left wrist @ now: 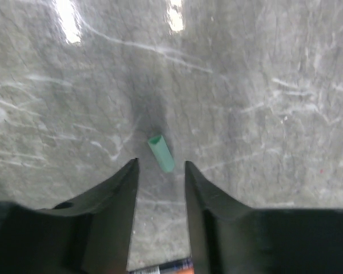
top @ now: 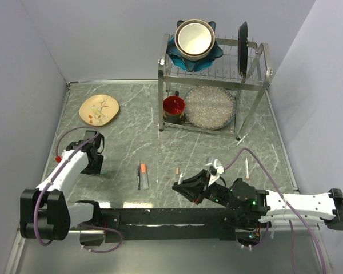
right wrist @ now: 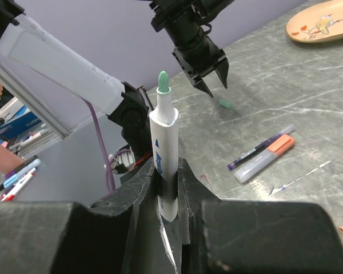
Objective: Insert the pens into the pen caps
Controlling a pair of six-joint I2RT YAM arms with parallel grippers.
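My right gripper (right wrist: 167, 171) is shut on a white marker pen (right wrist: 163, 142) and holds it upright, its green tip bare. In the top view this gripper (top: 186, 185) is near the table's front middle. My left gripper (left wrist: 161, 165) is open, pointing down at the table, with a teal-green cap (left wrist: 160, 153) lying just beyond its fingertips. The cap (right wrist: 224, 103) also shows in the right wrist view, below the left gripper (right wrist: 208, 71). A dark pen (top: 139, 176) and a grey pen with an orange cap (top: 144, 176) lie side by side. A salmon cap (top: 178, 170) lies nearby.
Another white pen (top: 247, 169) lies at the right. A metal dish rack (top: 257, 91) at the back holds a bowl (top: 193, 37), a red cup (top: 173, 107) and a glass plate (top: 208, 107). A yellow plate (top: 99, 109) lies at the back left.
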